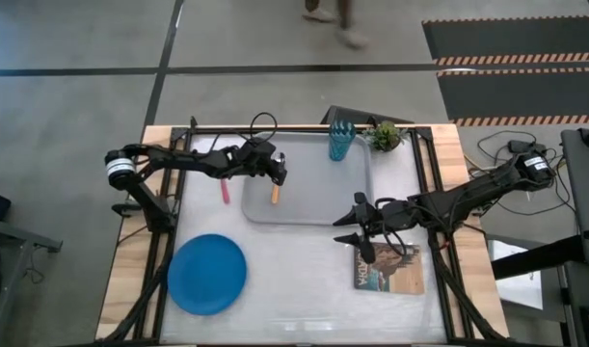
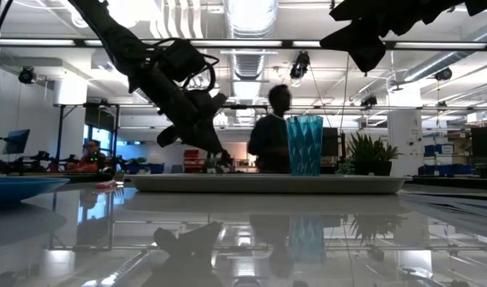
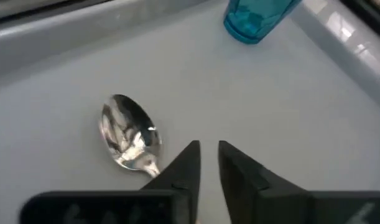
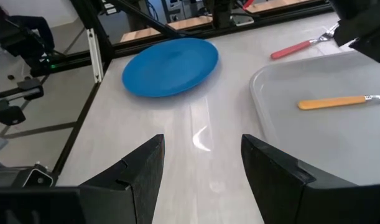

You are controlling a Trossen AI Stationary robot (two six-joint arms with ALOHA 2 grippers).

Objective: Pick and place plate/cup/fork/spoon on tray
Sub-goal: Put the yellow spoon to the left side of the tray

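The grey tray (image 1: pixel 308 220) lies at the middle of the table's far side. The teal cup (image 1: pixel 340 141) stands upright in its far right corner. The orange-handled spoon (image 1: pixel 274 193) lies flat on the tray's left part. My left gripper (image 1: pixel 280 176) hangs just over the spoon's bowl end (image 3: pixel 127 134) with its fingers a narrow gap apart and nothing between them. The pink-handled fork (image 1: pixel 225 191) lies on the table left of the tray. The blue plate (image 1: pixel 206 274) lies at the near left. My right gripper (image 1: pixel 352 226) is part open and empty by the tray's near right corner.
A brown picture book (image 1: pixel 388 268) lies near my right gripper, toward the near edge. A small potted plant (image 1: pixel 384 135) stands at the far edge, right of the cup. Black frame rails run along the table's left and right sides. A person shows beyond the far edge.
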